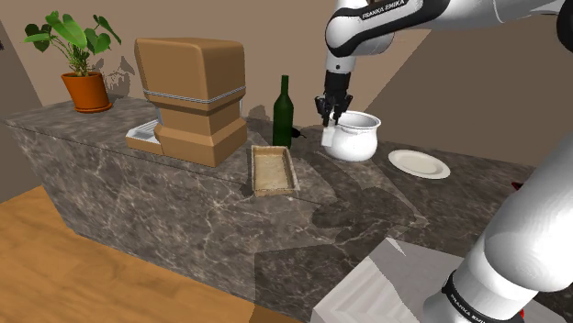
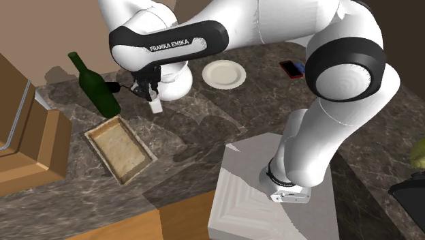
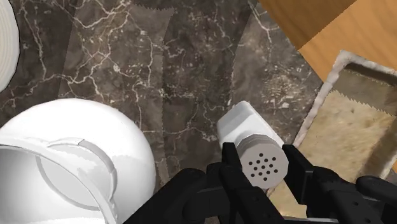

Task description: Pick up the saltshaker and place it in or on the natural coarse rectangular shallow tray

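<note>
- Now fingers [image 3: 298, 170] are clamping the white saltshaker [image 3: 249, 137] at its cap.
- That saltshaker is showing upper centre of the shoulder view, just beside a white pot [image 1: 358, 138].
- Coarse tan tray [image 1: 275, 192] is lying lower left of it.

On the counter [image 1: 367, 206], seen from the shoulder view, the bottle [image 1: 283, 112] stands at twelve o'clock from the tray [image 1: 274, 171], the pot [image 1: 356, 138] at two, the plate [image 1: 419, 163] at three; the saltshaker [image 1: 329, 136] is just beside the pot, at its nine.
</note>
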Available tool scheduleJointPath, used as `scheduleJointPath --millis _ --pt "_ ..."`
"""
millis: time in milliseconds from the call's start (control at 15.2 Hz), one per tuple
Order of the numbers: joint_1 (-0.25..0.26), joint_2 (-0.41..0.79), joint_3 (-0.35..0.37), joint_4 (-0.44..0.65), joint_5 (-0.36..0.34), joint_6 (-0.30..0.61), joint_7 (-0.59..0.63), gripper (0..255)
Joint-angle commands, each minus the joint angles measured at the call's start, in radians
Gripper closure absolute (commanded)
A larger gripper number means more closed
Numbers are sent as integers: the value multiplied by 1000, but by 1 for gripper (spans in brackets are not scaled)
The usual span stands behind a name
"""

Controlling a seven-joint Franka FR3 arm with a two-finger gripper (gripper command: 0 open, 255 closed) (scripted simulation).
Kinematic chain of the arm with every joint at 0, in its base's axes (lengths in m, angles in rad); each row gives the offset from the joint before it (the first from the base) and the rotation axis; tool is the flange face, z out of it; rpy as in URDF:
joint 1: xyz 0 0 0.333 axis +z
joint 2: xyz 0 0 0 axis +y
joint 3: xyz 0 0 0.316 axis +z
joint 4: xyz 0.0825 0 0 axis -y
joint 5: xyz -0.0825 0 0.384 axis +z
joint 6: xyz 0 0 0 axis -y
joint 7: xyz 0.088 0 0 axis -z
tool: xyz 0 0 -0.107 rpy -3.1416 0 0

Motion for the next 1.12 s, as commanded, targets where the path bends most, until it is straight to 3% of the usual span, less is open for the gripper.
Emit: scheduleJointPath --millis 0,594,726,792,1056 --pt "16 45 18 58 5 -13 33 255" --pt "96 291 87 423 8 -135 179 255" --pt "114 359 98 530 6 -174 209 255" --pt "132 432 108 646 2 -218 236 255" --pt "133 425 107 582 2 -161 236 255"
